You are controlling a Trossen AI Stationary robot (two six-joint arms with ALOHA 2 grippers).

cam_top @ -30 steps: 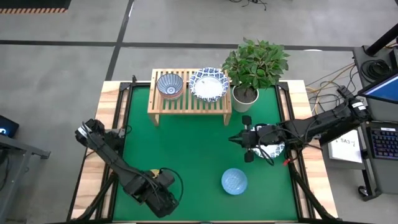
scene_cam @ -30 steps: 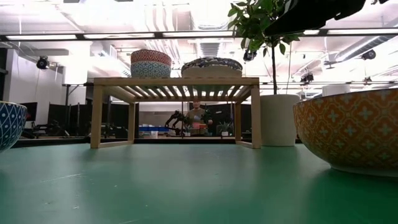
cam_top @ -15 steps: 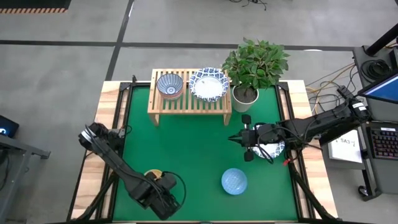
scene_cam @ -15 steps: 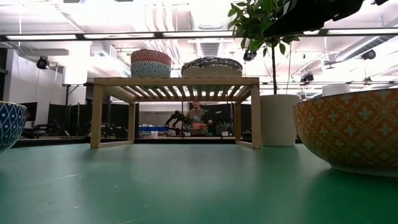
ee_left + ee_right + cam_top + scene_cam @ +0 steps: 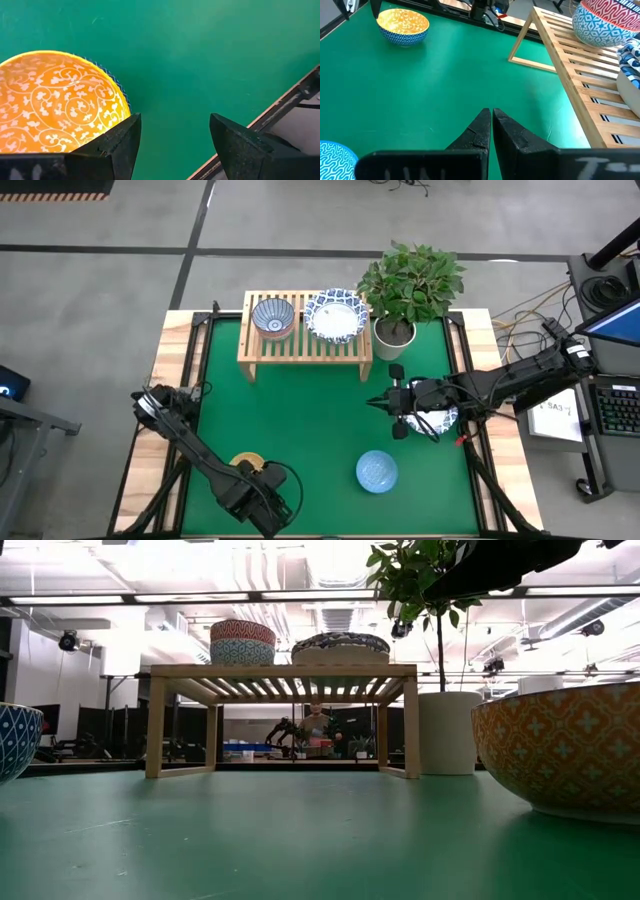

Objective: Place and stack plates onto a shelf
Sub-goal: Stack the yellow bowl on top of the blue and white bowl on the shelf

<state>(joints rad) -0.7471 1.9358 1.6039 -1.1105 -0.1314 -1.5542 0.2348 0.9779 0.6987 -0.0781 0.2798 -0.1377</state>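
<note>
The shelf [image 5: 304, 335] stands at the far edge of the green table [image 5: 310, 420], just beside a white plant pot [image 5: 394, 332] holding a leafy plant [image 5: 410, 280]. On its slatted top sit 2 dishes side by side: a blue-patterned bowl [image 5: 273, 316] toward the left arm's side and a wider white plate with a blue patterned rim [image 5: 336, 315] next to the plant (from the low view the bowl looks like a red-rimmed dish stacked on a teal-patterned one, though the count there is hard to tell).

The left gripper [image 5: 172, 142] hangs over the near left corner of the table, its 2 dark fingers [image 5: 117, 145] spread wide and holding nothing. Just beside it rests the yellow bowl [image 5: 55, 102], golden with a white vine pattern inside and blue on its outer wall; one finger overlaps its rim in the left wrist view, and whether it touches cannot be told.

The right gripper [image 5: 491, 127] hovers over the right side of the table with its fingers pressed together, empty. A white and blue dish [image 5: 441, 420] lies partly hidden under that arm. The light blue plate [image 5: 377, 471] sits on the table near the front edge, well apart from the shelf. An orange patterned bowl [image 5: 560, 745] fills the right of the low view.
</note>
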